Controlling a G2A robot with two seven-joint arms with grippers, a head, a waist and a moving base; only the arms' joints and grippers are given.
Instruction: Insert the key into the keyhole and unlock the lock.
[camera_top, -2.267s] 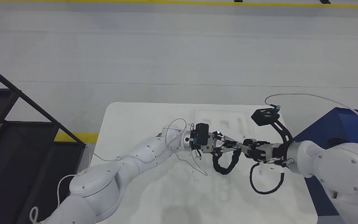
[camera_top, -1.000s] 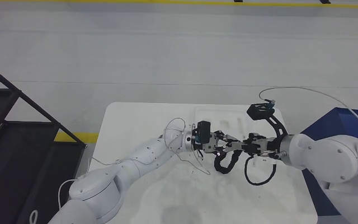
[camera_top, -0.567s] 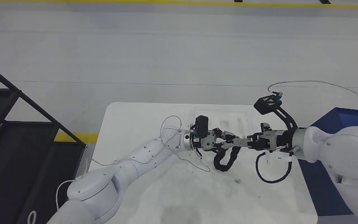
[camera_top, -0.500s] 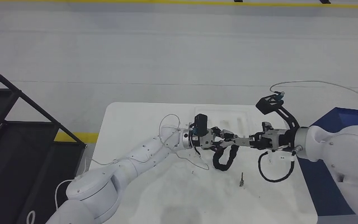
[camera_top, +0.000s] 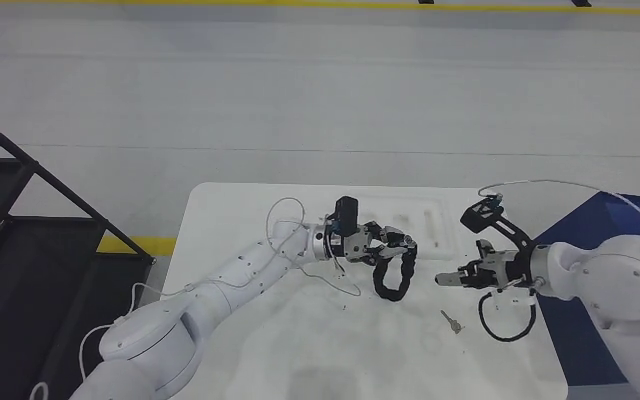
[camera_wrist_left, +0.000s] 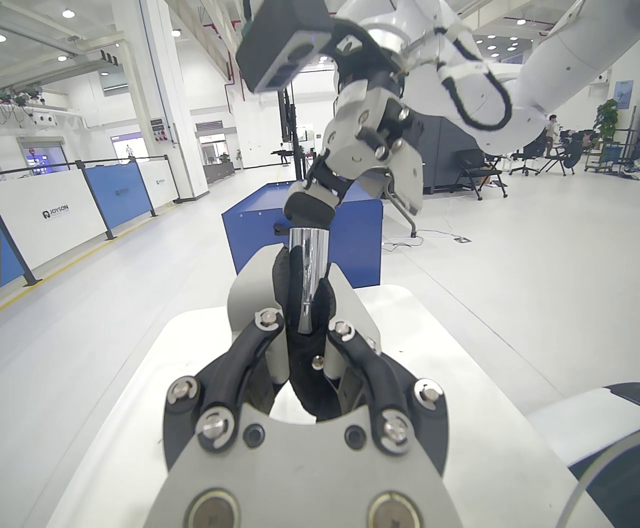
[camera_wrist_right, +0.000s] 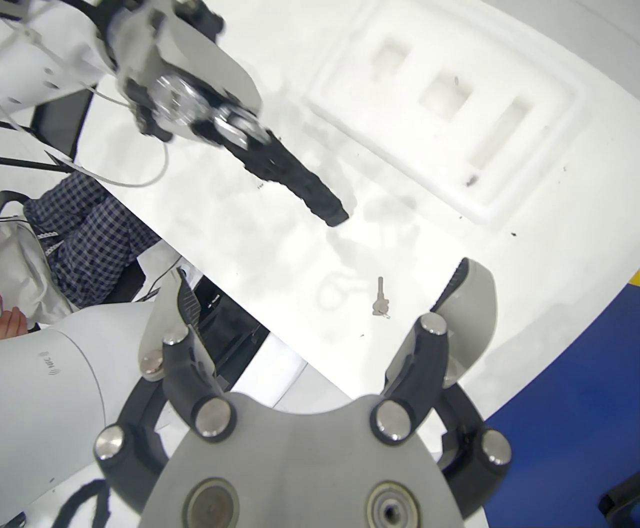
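The left end effector (camera_top: 372, 243) is clamped on the lock (camera_top: 393, 277) and holds it over the middle of the tabletop (camera_top: 300, 350). In the left wrist view its 2 fingers (camera_wrist_left: 250, 290) press on either side of the lock's black body. The chrome cylinder (camera_wrist_left: 310, 265) stands out past the fingertips, toward the right arm. From the top, the lock's black cable loop (camera_top: 398, 285) hangs from the left end effector on the side nearer the robot.

The right end effector (camera_top: 447, 280) is apart and holds nothing; in the right wrist view its 2 fingers (camera_wrist_right: 465, 285) stand wide. It sits over the right part of the tabletop, near the loop but not touching it.

The 1 key (camera_top: 452, 322) lies flat and loose on the tabletop, near the right end effector on the side closer to the robot. It touches neither end effector nor the lock. The right wrist view shows it on bare white surface, below the gap between the spread fingers and apart from the cable's end.

A white foam tray (camera_top: 440, 215) with 3 recesses lies at the far side of the tabletop, beyond both end effectors. A blue cabinet (camera_top: 590, 225) stands beside the tabletop on the right.
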